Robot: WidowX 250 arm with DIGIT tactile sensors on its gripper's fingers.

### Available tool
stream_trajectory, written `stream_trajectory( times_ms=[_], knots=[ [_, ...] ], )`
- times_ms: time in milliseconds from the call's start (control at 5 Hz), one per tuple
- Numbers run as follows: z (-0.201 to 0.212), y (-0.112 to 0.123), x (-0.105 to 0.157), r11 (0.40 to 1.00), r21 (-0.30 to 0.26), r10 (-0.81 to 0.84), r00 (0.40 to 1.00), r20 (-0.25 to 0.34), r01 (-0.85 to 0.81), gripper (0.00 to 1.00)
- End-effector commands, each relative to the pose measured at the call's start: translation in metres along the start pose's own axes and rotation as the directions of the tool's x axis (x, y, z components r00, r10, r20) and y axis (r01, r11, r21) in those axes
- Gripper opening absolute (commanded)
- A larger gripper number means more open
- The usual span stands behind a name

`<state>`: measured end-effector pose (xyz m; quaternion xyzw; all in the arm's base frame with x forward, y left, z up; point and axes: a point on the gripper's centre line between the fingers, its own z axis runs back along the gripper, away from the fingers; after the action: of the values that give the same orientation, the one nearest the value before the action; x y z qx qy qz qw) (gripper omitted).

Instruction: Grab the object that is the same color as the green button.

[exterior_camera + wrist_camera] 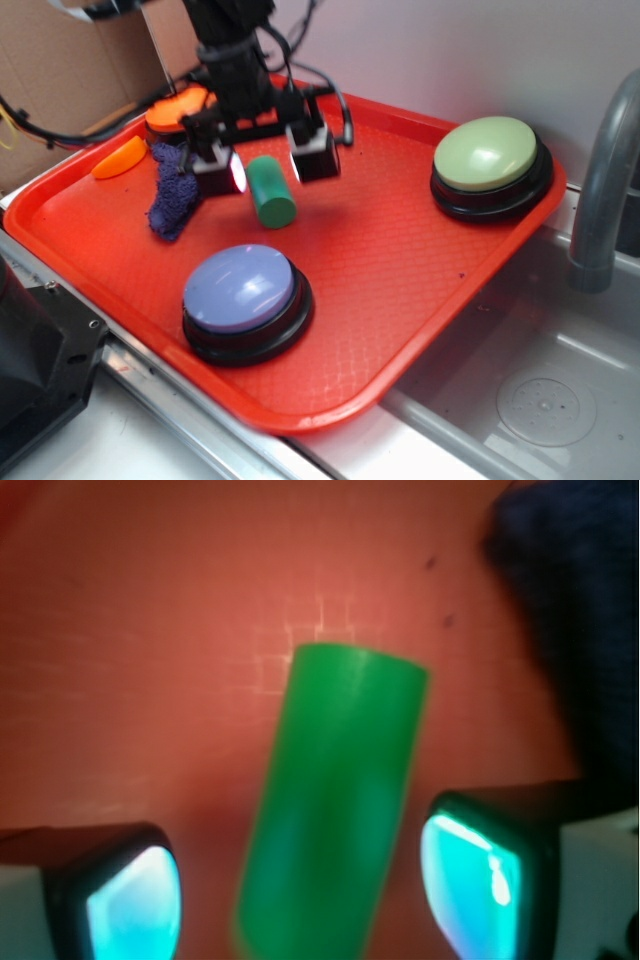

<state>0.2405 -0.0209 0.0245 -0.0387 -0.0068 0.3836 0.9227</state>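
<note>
A small green cylinder lies on its side on the red tray, at the middle left. My gripper is open and straddles it, one finger on each side. In the wrist view the cylinder runs up between the two glowing pads, with a gap of tray showing on both sides, so neither pad touches it. The green button, a pale sage dome on a black base, stands at the tray's far right corner.
A lavender-blue dome button sits near the tray's front edge. An orange dome button is partly hidden behind the arm. An orange crescent and a dark blue cloth lie at the left. A grey faucet and sink are at the right.
</note>
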Motion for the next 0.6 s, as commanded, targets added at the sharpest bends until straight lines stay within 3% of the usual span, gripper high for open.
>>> stream_trajectory(
  times_ms=[0,200,400],
  knots=[
    [-0.012,-0.001,0.003,0.998,0.055,0.006,1.000,-0.006,-0.006,0.00],
    [0.037,-0.006,-0.005,0.994,-0.060,-0.084,0.996,0.027,0.086,0.00],
    [0.085,-0.005,-0.016,0.922,-0.175,-0.326,0.936,0.136,0.346,0.00]
  ],
)
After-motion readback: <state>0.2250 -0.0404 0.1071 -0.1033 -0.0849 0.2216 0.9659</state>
